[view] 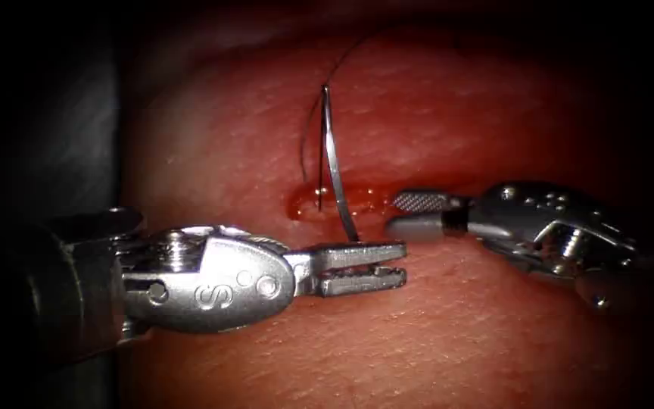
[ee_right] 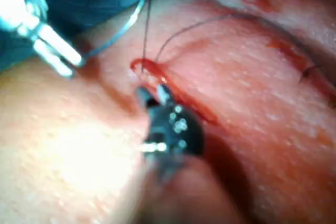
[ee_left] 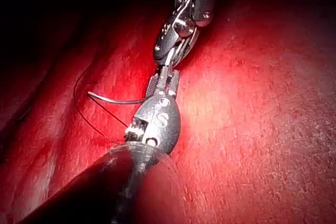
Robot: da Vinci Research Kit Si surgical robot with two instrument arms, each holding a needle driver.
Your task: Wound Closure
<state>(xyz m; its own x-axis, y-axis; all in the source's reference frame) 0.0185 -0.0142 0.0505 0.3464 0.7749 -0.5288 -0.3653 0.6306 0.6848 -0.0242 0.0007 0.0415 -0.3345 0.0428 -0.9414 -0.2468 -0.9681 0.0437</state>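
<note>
The tissue (view: pixel 448 333) fills the field, its cut (view: pixel 342 201) wet with red fluid (view: pixel 304 204). The left tool (view: pixel 365 266) reaches in level from the left, its jaws slightly parted, and the lower end of the needle (view: pixel 332 167) meets its upper jaw; whether that end is truly gripped I cannot tell. The right tool (view: pixel 406 213) lies level opposite, jaws apart and empty, its tips just right of the needle. The needle stands upright above the left tool's tips, clear of the tissue as far as shows. Thread (view: pixel 313 136) trails from its upper end.
</note>
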